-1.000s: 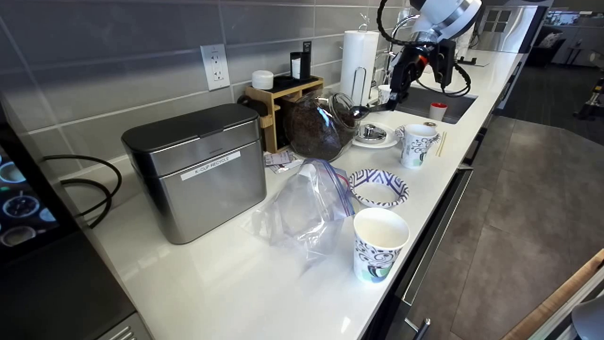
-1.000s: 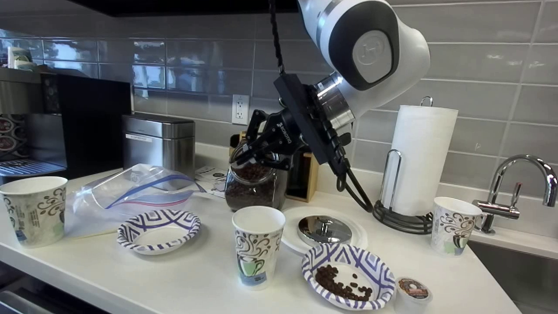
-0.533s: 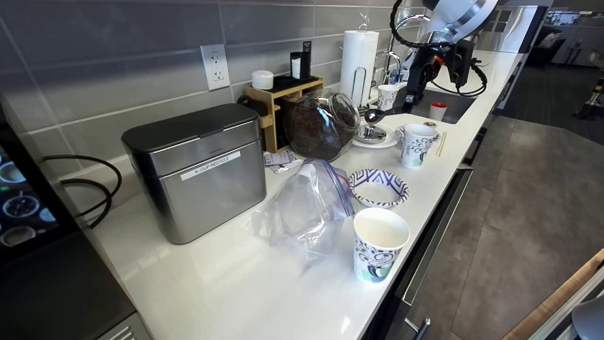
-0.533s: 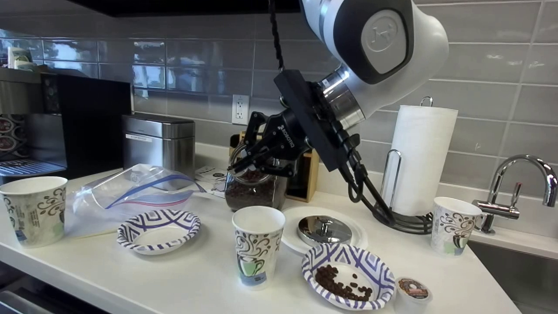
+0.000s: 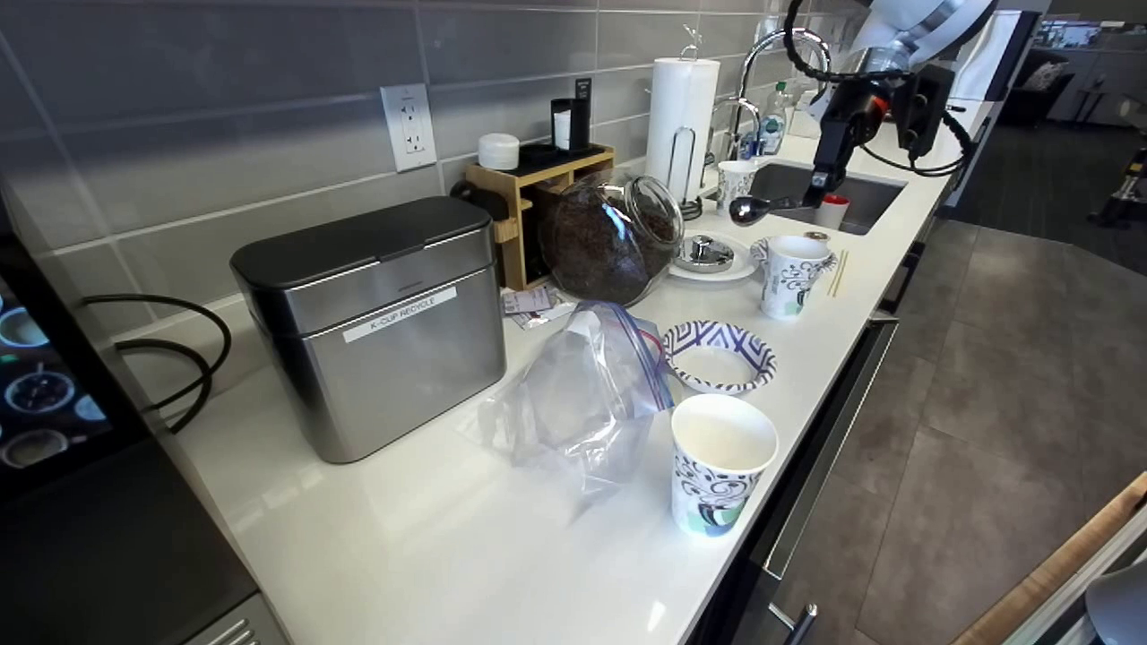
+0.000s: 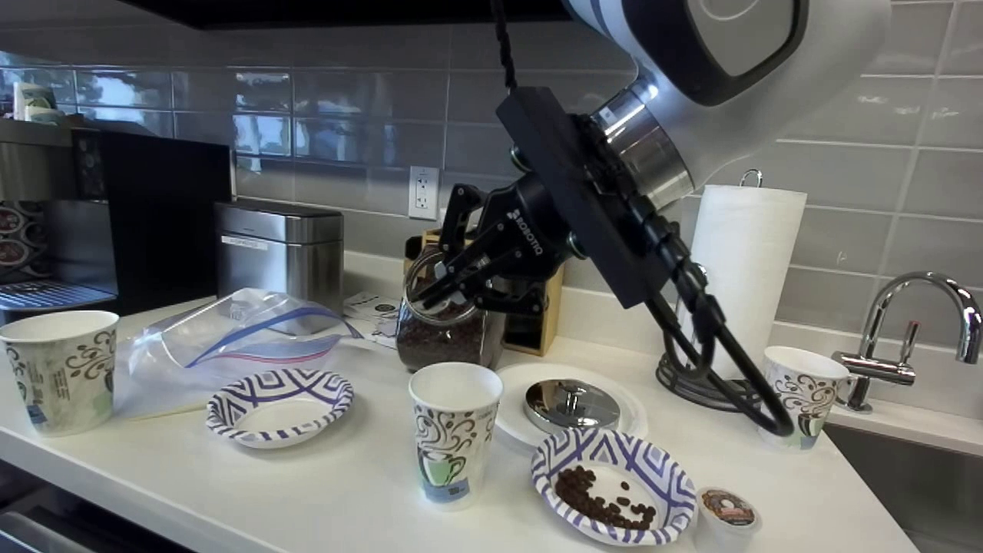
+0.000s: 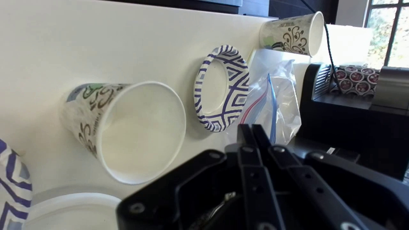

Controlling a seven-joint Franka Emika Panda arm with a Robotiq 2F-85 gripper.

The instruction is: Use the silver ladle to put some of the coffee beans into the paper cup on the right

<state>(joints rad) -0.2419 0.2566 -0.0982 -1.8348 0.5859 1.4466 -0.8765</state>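
Note:
My gripper (image 5: 814, 193) is shut on the handle of the silver ladle (image 5: 749, 210). The ladle's scoop hangs in the air, outside the mouth of the jar; I cannot tell what it holds. The gripper also shows in an exterior view (image 6: 422, 296) and in the wrist view (image 7: 250, 126), where I cannot make out the ladle. Dark coffee beans (image 5: 596, 242) fill the tilted glass jar; some lie in a patterned bowl (image 6: 587, 499). Patterned paper cups stand upright: one mid-counter (image 6: 453, 438), also in the wrist view (image 7: 143, 134), one far left (image 6: 65, 376), one near the sink (image 6: 799, 392).
A metal lid (image 6: 572, 403) lies on a white plate (image 6: 637, 415) behind the middle cup. Another patterned bowl (image 6: 280, 407) and a clear plastic bag (image 6: 230, 338) lie left. A paper towel roll (image 6: 745, 284), steel bin (image 5: 403, 349) and sink (image 5: 865, 193) stand around.
My gripper has moved away from the jar mouth, carrying the ladle out toward the sink side. The scoop was at the jar opening and is now apart from it. Cups and bowls have not moved.

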